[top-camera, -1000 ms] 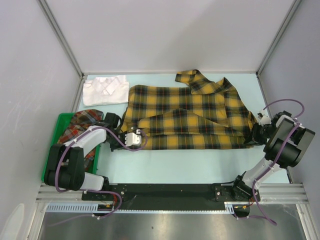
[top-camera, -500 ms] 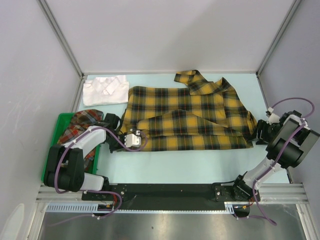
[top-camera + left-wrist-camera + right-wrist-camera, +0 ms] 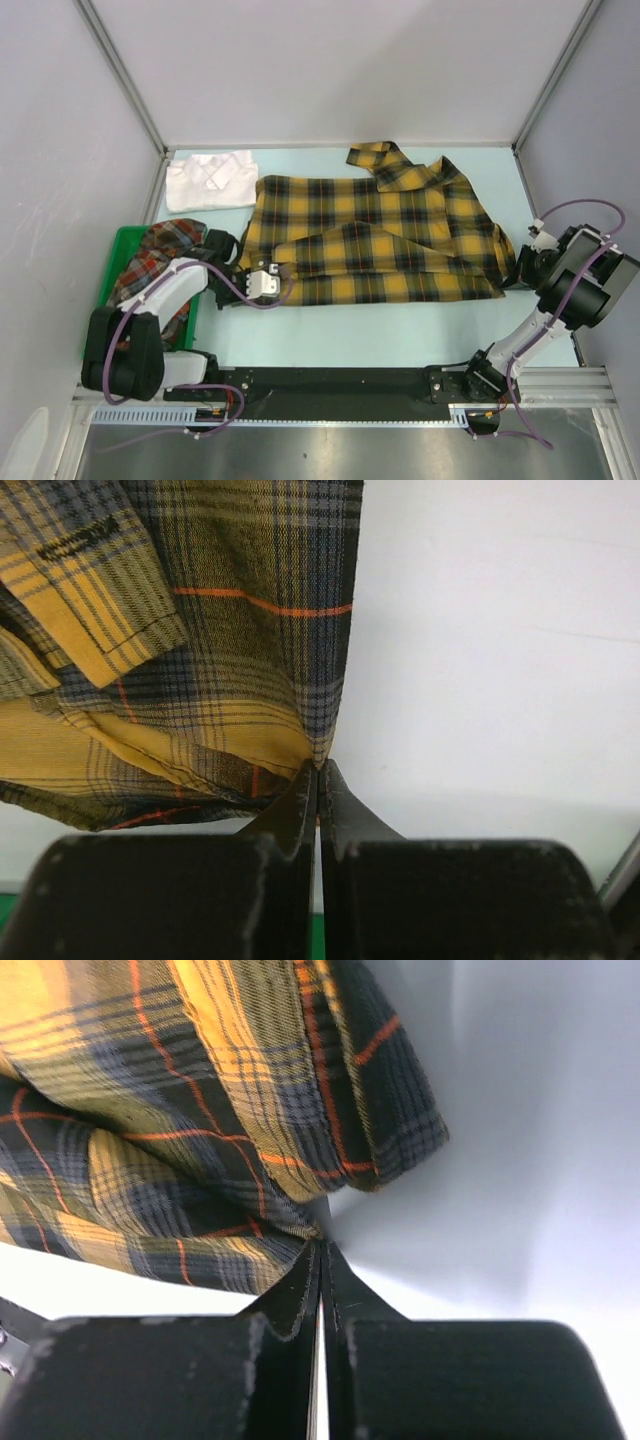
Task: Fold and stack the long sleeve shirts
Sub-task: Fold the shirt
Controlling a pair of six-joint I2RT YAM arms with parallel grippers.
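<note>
Three shirts are sitting in this cell, and only one is being worked. At the far left the red-orange plaid shirt (image 3: 165,248) is lying bunched in the green bin (image 3: 100,300), untouched. Just behind it, at the back-left of the table (image 3: 400,325), the white shirt (image 3: 210,180) is resting already folded.

Moving right, the left gripper (image 3: 262,284) is keeping its jaws pressed together on the near-left hem corner of the yellow plaid shirt (image 3: 380,235). In its own wrist view the cloth is running straight into the closed tips. Its arm has been swinging its elbow nearer over the last second, while the pinch itself has hardly shifted. The shirt is lying spread across the middle of the table, collar toward the right, with what looks like a sleeve folded in across the front.

The far right is where things are changing. A second ago the right gripper (image 3: 519,268) was sitting at the shirt's right edge. It then backed off toward the wall with its jaws parting, and it is now back against that edge with them squeezed shut. Its wrist view is showing a fold of plaid meeting the tips, so I am judging this a fresh pinch, though I cannot tell how much cloth it has. That seems to be leaving both ends of the near side edge held, setting up the next fold of the body.
</note>
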